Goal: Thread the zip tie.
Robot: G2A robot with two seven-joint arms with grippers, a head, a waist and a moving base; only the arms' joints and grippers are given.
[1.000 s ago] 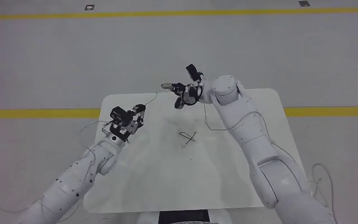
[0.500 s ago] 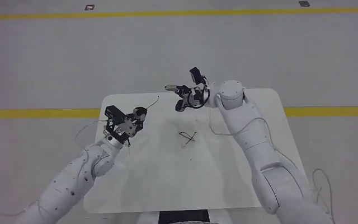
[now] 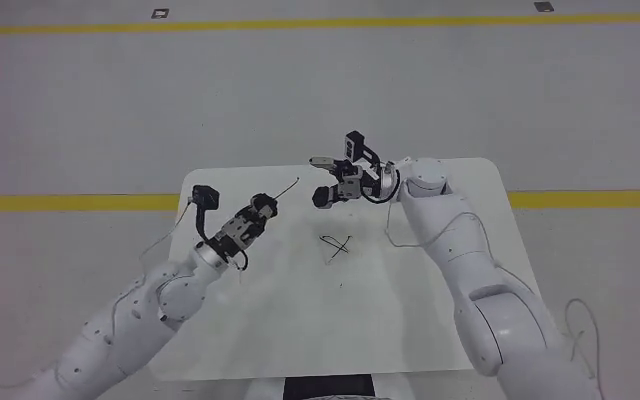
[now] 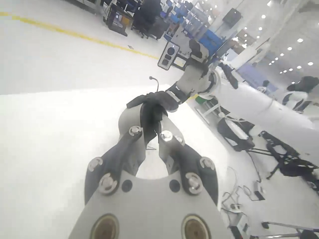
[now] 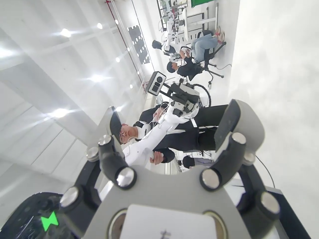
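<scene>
Left pincer (image 3: 263,207), near the table's (image 3: 420,330) far-left corner: pinching a zip tie (image 3: 287,187). Right pincer (image 3: 322,178), far edge: spread.

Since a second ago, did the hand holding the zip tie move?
Yes. The left gripper, with its zip tie, slid closer to the crossed ties.
</scene>
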